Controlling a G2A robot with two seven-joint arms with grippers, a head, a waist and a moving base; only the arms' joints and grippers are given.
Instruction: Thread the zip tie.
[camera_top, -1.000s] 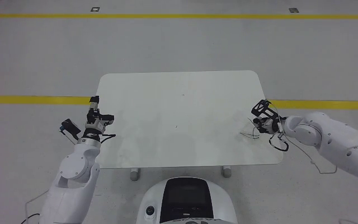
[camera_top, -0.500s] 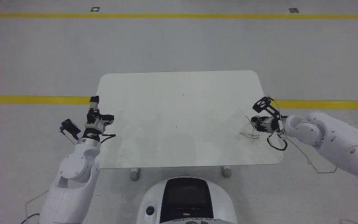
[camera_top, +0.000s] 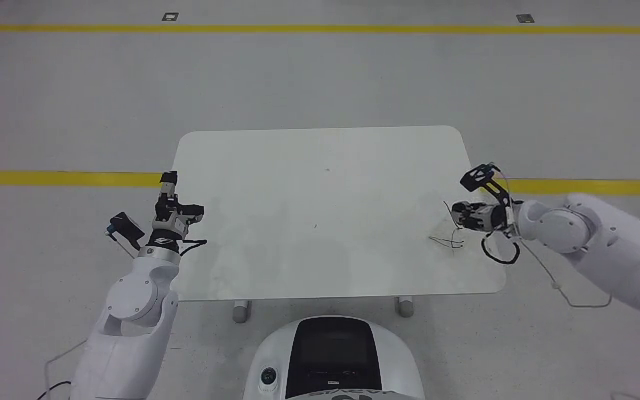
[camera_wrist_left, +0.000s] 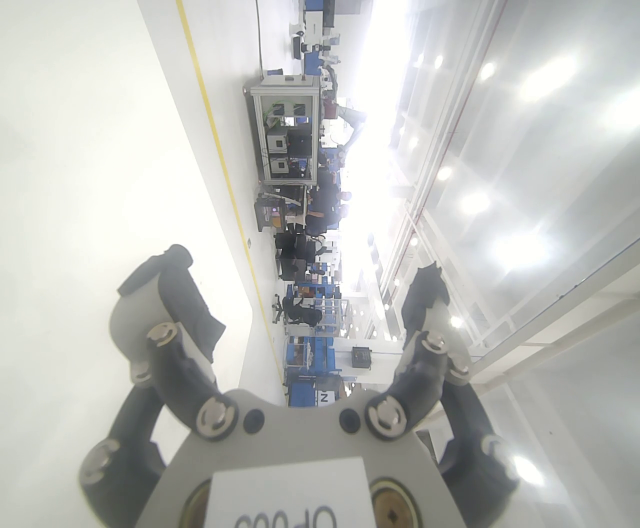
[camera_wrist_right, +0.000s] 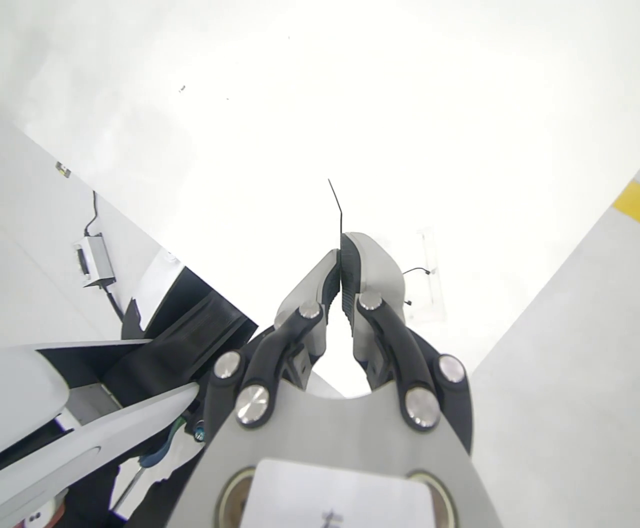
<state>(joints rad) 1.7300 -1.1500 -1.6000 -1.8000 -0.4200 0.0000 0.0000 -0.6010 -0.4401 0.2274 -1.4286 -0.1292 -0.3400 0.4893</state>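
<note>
Pickup step, judging by the grip: right gripper (camera_wrist_right: 341, 262) pinched tight on black zip tie (camera_wrist_right: 336, 205), tail poking past the tips, near the table's (camera_top: 320, 200) right edge. Left gripper (camera_wrist_left: 300, 272) wide, empty. Next likely needs the tail lined up finely with the head.

A white table (camera_top: 320, 200) bears thin black strands (camera_top: 446, 240) near its right edge.

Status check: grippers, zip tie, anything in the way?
Right gripper shut on zip tie, thin black tip poking out. Left gripper open, empty, at left edge of table. Thin dark strands lie on table near right gripper.
</note>
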